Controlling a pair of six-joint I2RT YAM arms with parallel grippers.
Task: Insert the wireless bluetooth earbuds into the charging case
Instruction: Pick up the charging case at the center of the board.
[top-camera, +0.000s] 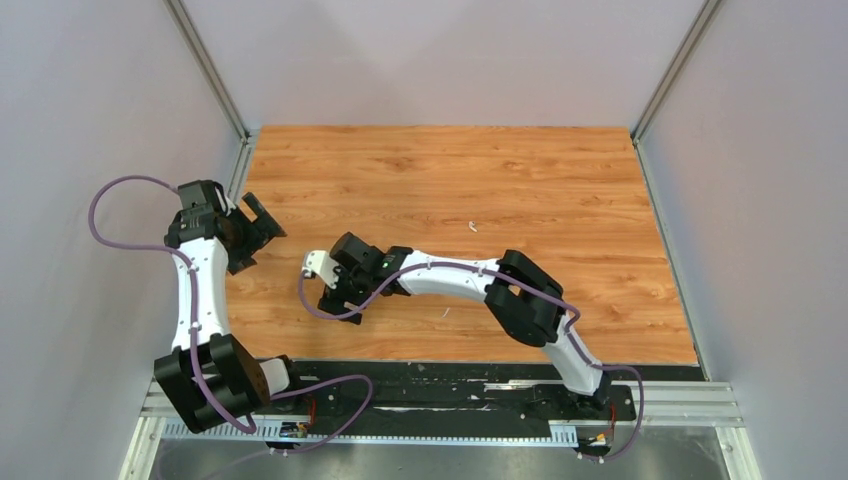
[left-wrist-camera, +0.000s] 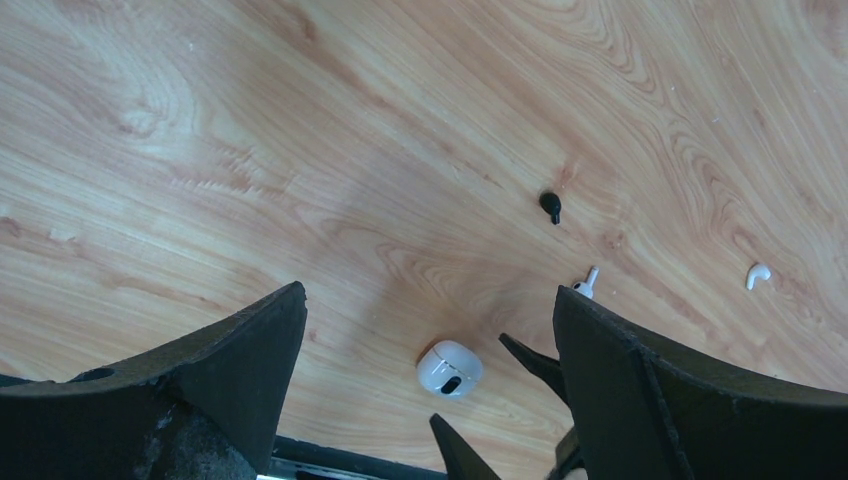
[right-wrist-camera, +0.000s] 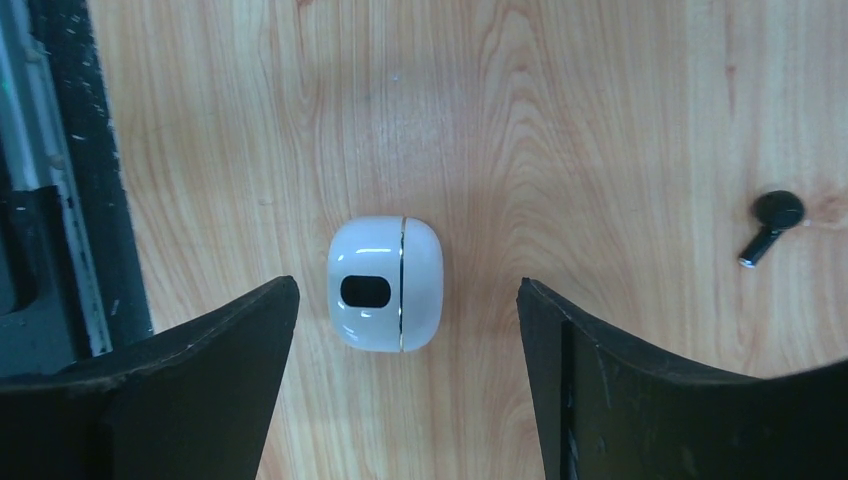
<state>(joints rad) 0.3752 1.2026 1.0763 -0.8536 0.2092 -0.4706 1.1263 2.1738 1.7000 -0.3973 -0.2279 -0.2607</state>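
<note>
While the right gripper (right-wrist-camera: 407, 290) hangs low over the table (top-camera: 560, 180), its jaws stand apart with the case (right-wrist-camera: 385, 283) lying between them. We see bare wood on both sides of the case, so nothing is gripped. The case is white and rests on the wood, its two halves meeting at a thin seam, with a dark oval on one half. Off to one side in the right wrist view, well clear of the fingers, a black earbud (right-wrist-camera: 770, 225) lies on the table with its short stem pointing toward the gripper.

The left gripper (left-wrist-camera: 430, 295) sits near the left edge of the table, raised above the wood, its jaws spread wide and empty. From its camera we look across at the case, with the right gripper's dark fingertips (left-wrist-camera: 535, 365) just beside it. Beyond the case lies a black earbud. One white earbud (left-wrist-camera: 586, 284) is partly hidden behind the left gripper's finger. A second white earbud (left-wrist-camera: 758, 275), curved, lies well apart from the case. Every earbud we can see is out on the wood, not in the case.
</note>
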